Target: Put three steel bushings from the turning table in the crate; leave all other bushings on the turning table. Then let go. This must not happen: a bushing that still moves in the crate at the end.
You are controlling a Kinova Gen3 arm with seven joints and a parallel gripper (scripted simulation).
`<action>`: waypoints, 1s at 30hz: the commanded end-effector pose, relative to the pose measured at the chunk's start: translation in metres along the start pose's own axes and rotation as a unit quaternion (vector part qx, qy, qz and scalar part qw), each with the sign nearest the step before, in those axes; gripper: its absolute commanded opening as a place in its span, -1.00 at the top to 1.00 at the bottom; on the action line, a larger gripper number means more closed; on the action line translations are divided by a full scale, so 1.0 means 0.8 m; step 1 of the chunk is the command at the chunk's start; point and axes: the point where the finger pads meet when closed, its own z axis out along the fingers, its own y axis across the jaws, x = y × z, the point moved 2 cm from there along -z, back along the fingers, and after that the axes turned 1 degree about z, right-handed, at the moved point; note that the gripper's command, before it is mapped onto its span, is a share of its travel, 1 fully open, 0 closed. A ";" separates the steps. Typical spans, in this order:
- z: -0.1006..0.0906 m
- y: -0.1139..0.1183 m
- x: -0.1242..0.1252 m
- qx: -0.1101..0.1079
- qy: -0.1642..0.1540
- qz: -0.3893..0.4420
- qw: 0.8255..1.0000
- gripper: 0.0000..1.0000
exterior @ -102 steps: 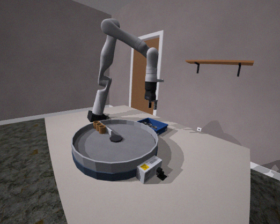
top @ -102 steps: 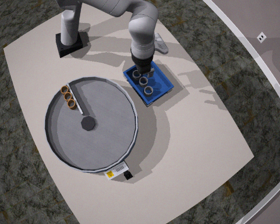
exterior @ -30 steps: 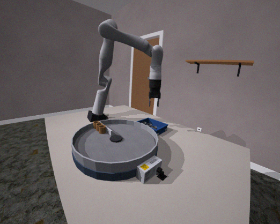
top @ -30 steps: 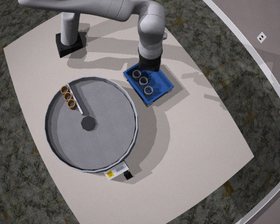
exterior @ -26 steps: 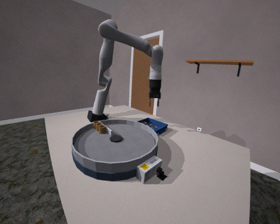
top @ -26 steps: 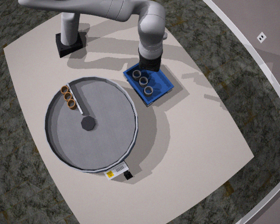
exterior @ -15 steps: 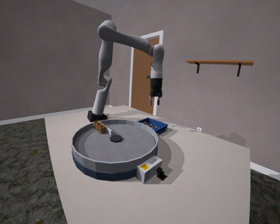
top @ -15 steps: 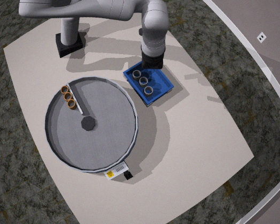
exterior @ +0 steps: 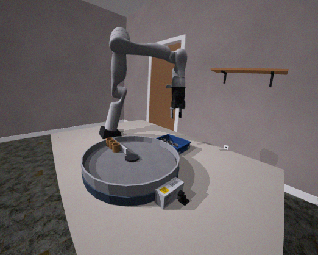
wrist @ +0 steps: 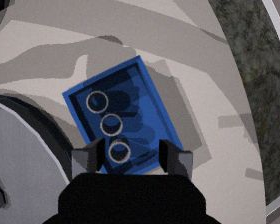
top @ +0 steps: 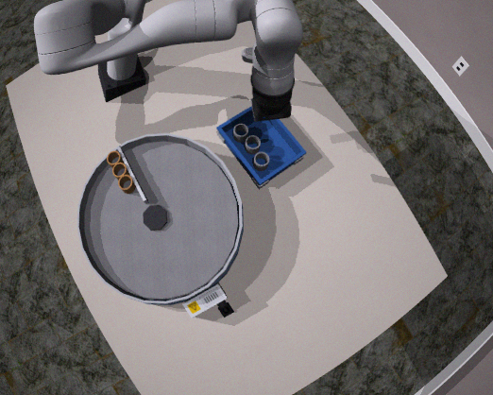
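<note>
The blue crate (top: pixel 286 147) (exterior: pixel 181 143) (wrist: pixel 147 96) holds three grey steel bushings in a row along one side: one (top: pixel 241 139) (wrist: pixel 87 102), a middle one (top: pixel 252 151) (wrist: pixel 101 125) and one (top: pixel 262 168) (wrist: pixel 119 162) at the other end. They stand upright with open tops. My gripper (exterior: pixel 176 116) (wrist: pixel 132 150) is open and empty, high above the crate; its fingers are hidden in the top view. On the turning table (top: pixel 187 255) (exterior: pixel 136 174) (wrist: pixel 21 150), three copper-coloured bushings (top: pixel 126 190) (exterior: pixel 116 148) stand in a row. No steel bushing shows on it.
A thin white divider (top: pixel 134 176) (exterior: pixel 122 147) stands beside the copper-coloured bushings, running toward the dark hub (top: pixel 155 217) (exterior: pixel 131 157). The turning table has a raised rim. A white box (top: pixel 211 299) (exterior: pixel 170 193) with a yellow label sits at its outer edge.
</note>
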 end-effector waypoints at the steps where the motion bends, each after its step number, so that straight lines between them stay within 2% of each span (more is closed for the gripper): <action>1: 0.013 -0.004 0.006 0.002 0.030 -0.043 0.999 -1.00; 11: 0.013 -0.004 0.006 0.002 0.030 -0.043 0.999 -1.00; 16: 0.005 -0.003 0.007 -0.001 0.027 -0.155 0.988 -1.00; 28: 0.005 -0.003 0.007 -0.001 0.027 -0.155 0.988 -1.00; 29: -0.001 -0.010 0.003 0.002 0.014 -0.145 0.989 -1.00; 30: 0.003 -0.014 0.001 0.007 0.020 -0.159 0.987 -1.00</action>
